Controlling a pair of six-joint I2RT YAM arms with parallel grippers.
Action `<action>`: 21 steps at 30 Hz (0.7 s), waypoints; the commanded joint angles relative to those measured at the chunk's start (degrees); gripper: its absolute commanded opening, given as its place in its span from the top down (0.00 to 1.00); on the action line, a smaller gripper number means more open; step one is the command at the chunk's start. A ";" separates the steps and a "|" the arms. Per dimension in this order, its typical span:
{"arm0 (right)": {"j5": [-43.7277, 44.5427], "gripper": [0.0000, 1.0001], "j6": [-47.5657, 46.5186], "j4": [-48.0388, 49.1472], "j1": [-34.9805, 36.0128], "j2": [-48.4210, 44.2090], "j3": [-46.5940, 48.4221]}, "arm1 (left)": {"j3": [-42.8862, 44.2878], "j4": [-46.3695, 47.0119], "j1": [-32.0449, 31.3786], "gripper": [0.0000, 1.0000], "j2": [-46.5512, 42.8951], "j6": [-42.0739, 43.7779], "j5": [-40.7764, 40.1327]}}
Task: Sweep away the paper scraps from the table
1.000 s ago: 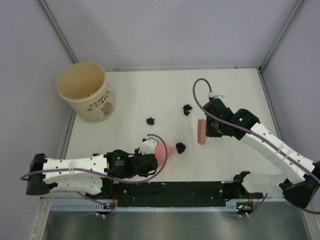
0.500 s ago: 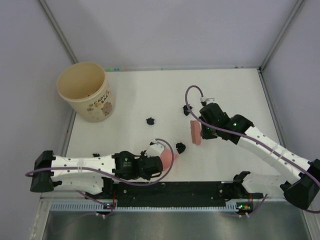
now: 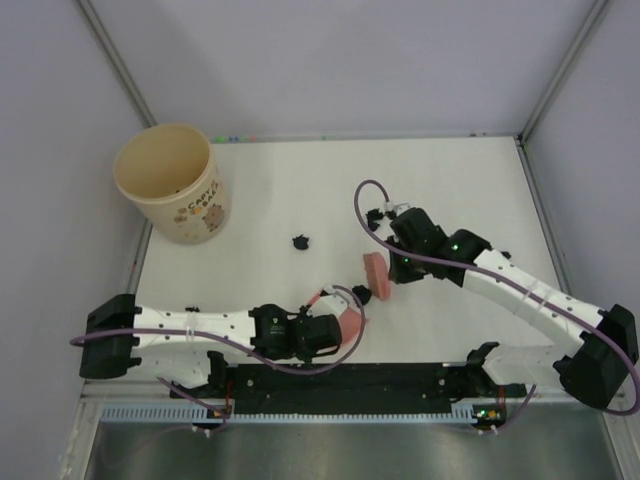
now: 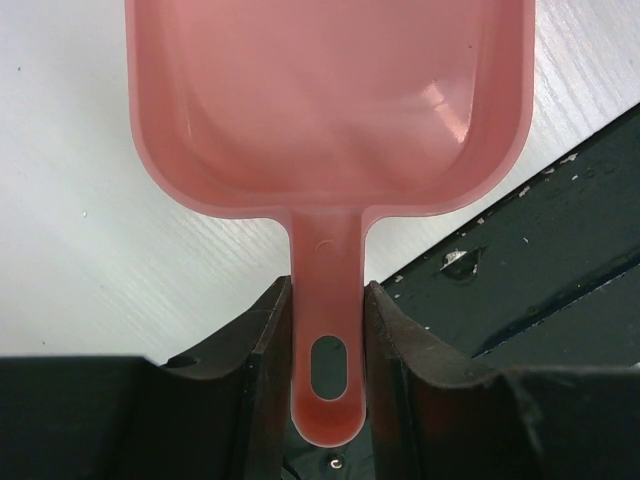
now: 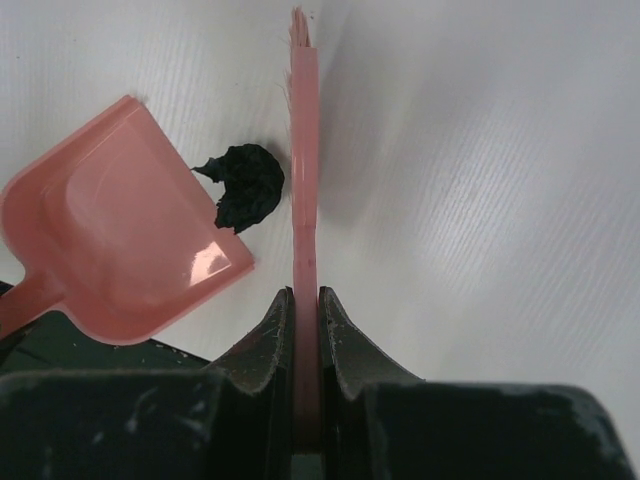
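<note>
Pink dustpan (image 4: 330, 100) being pinched by its handle in left gripper (image 4: 325, 300), pink brush (image 5: 303, 150) being clamped by right gripper (image 5: 305, 300), one of the paper scraps (image 5: 245, 185) being caught between them, toward the near edge of the table (image 3: 450, 170).

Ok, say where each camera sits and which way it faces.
Top external: above and behind the robot, looking down on the table, cup, left arm, right arm.
Left wrist: on the left arm, looking along its jaws, shut on the dustpan.
Right wrist: on the right arm, looking along its jaws, shut on the brush, at a paper scrap.
Shared: both wrist views show the dustpan.
</note>
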 commanded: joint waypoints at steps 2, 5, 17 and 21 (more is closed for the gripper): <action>-2.06 1.00 -2.72 4.90 0.48 0.66 -0.03 | 1.17 4.07 -0.35 1.00 1.96 2.74 0.64; -2.76 1.00 -4.74 5.96 0.57 1.27 -0.03 | 0.55 5.39 -0.35 1.00 2.22 2.91 0.73; -6.89 1.00 -8.88 10.00 3.38 2.51 -1.61 | 0.20 6.97 -0.35 1.00 4.86 3.44 0.56; -9.70 1.00 -7.39 10.09 4.17 2.07 -1.53 | 0.29 7.33 -0.35 1.00 5.39 3.44 0.56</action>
